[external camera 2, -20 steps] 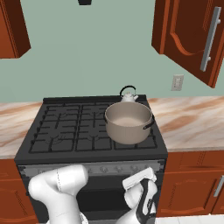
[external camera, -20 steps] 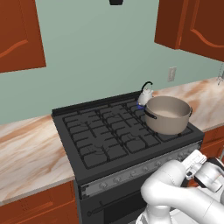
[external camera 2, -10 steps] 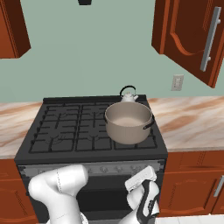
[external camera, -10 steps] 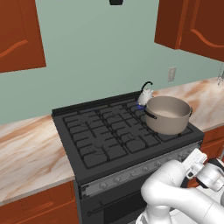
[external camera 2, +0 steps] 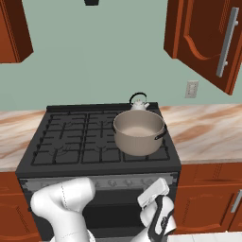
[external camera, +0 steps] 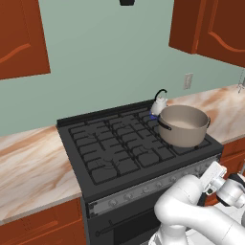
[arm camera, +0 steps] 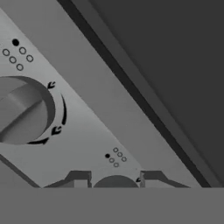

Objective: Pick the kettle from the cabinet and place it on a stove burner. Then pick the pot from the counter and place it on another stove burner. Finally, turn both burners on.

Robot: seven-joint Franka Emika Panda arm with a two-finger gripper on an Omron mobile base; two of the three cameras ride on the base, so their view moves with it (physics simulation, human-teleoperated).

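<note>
**fingers on a knob, wrong burner the risk**

the gripper (arm camera: 115, 180) has its jaws around a knob (arm camera: 115, 183), clenched i think, mostly hidden. pot (external camera 2: 139, 133) and kettle (external camera 2: 140, 103) sit on the right burners. the neighbouring knob (arm camera: 22, 109) is close; turning the wrong one lights an empty grate.

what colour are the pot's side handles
Black, against the grey-beige pot; clearest in the right base view.

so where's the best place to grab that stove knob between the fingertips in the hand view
Grip the round knob across its rim, coming straight at the grey front panel. The gripper already has a fingertip on each side of it. The neighbouring knob has a raised bar; this one probably does too, a surer hold.
</note>
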